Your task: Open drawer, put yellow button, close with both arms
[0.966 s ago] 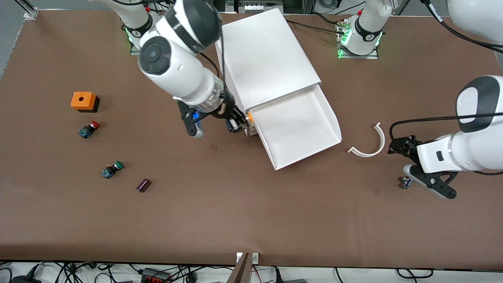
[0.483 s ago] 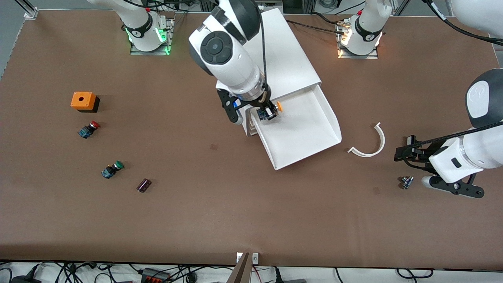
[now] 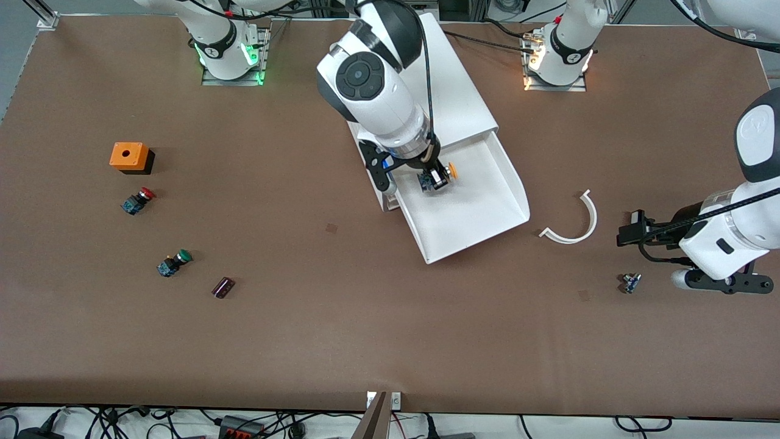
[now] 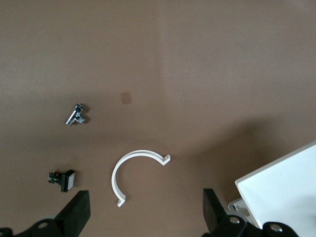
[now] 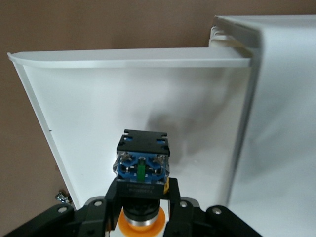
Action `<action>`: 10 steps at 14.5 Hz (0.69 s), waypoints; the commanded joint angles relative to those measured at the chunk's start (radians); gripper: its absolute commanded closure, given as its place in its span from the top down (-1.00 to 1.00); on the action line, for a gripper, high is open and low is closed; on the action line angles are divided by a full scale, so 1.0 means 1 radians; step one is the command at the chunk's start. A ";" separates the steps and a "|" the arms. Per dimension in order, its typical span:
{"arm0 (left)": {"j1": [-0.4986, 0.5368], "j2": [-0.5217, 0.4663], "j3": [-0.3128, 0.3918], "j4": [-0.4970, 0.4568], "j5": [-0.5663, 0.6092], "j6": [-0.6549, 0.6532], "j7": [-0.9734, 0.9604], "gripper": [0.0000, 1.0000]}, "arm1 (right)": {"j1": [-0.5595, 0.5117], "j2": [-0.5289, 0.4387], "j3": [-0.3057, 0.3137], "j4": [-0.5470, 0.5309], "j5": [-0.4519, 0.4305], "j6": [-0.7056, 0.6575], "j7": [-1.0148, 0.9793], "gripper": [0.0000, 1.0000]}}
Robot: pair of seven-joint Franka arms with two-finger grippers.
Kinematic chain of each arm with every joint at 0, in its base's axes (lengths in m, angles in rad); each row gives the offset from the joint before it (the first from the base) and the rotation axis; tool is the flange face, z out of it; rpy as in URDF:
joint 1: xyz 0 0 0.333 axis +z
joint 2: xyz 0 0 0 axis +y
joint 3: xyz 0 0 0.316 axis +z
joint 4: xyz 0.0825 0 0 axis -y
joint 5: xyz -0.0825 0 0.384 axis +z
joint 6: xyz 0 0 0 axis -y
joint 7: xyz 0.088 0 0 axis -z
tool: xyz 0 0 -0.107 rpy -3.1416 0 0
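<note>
Reaching over a brown desk, the right arm's jaws hang above the pulled-out top drawer of a white cabinet, clamped tight on the yellow button, which is held up in the air over the drawer's white floor near the cabinet's front. Seen from the right wrist, the button shows its blue base toward the drawer and its orange-yellow cap between the black fingers.

Out toward the left arm's end of the desk, the left arm's jaws wait high over the bare surface, spread wide and holding nothing; the left wrist view shows the two fingertips standing well apart. A white curved plastic strip lies between the drawer and that arm, and a small metal part sits just beside the left jaws.

Toward the right arm's end lie an orange box with a hole in its top, a red-capped button, a green-capped button and a small dark block, all apart from one another.

Covering the desk is a matte brown sheet with faint scuffs. Both arm bases stand at its upper edge in the front view, one lit green, the other amber. Cables trail along the floor below the desk's near edge.
</note>
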 commanded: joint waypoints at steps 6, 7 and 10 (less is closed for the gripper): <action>-0.003 -0.012 -0.006 -0.001 0.029 -0.019 -0.014 1.00 | 0.024 0.068 -0.009 0.049 -0.016 0.084 0.062 -1.00; -0.003 -0.012 -0.006 -0.001 0.029 -0.019 -0.014 1.00 | 0.030 0.071 -0.009 0.049 -0.016 0.084 0.062 -1.00; -0.006 -0.012 -0.006 0.001 0.030 -0.019 -0.014 1.00 | 0.034 0.086 -0.009 0.049 -0.016 0.110 0.062 -1.00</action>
